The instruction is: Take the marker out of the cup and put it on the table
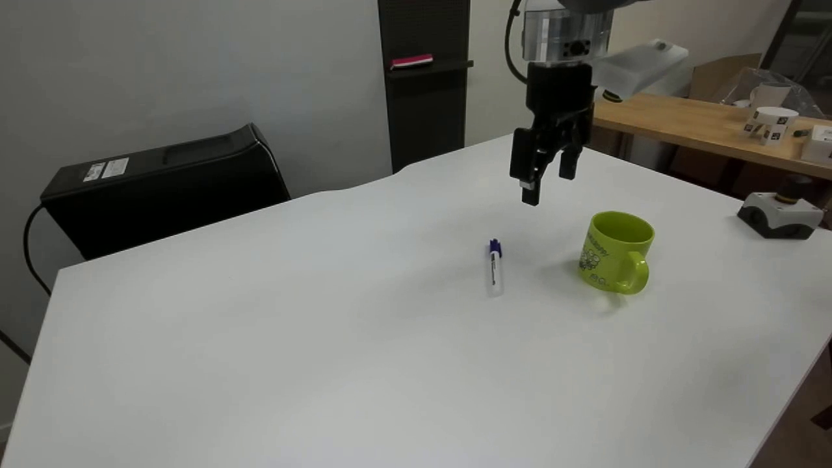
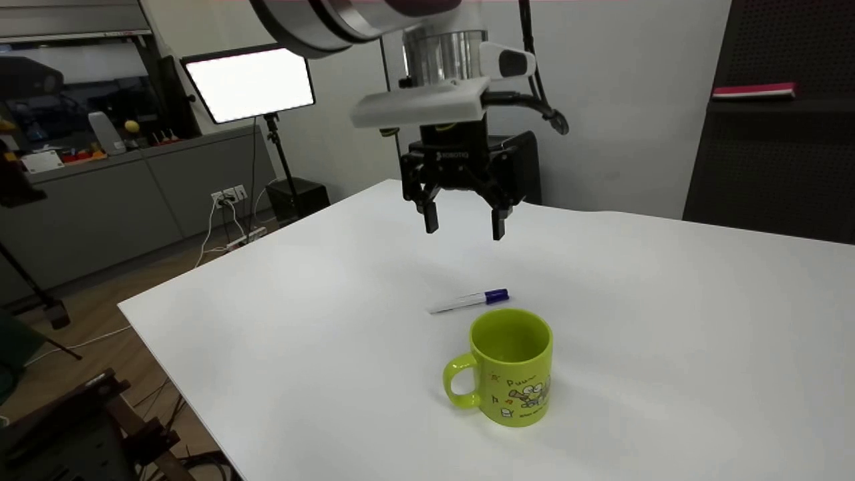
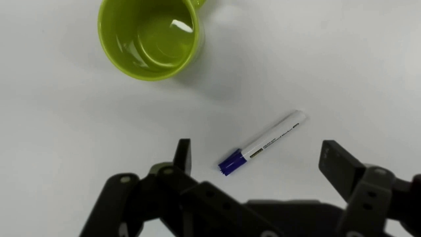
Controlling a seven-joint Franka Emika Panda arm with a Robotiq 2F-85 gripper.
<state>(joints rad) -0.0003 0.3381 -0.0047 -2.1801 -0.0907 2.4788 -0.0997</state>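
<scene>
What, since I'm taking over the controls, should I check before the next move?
1. Is the marker out of the mug? Ok: it lies on the table, apart from the mug.
2. Is the marker capped? Ok: its blue cap is on.
3. Is the mug upright? Ok, and nothing shows inside it in the wrist view.
4. Is the tool open? Ok: its jaws stand apart, gripping nothing.
5. Is the tool clear of both things? Ok: it hangs above the table in both exterior views.
6. Has the arm room to withdraw? Cannot tell: its upper part is out of frame.
</scene>
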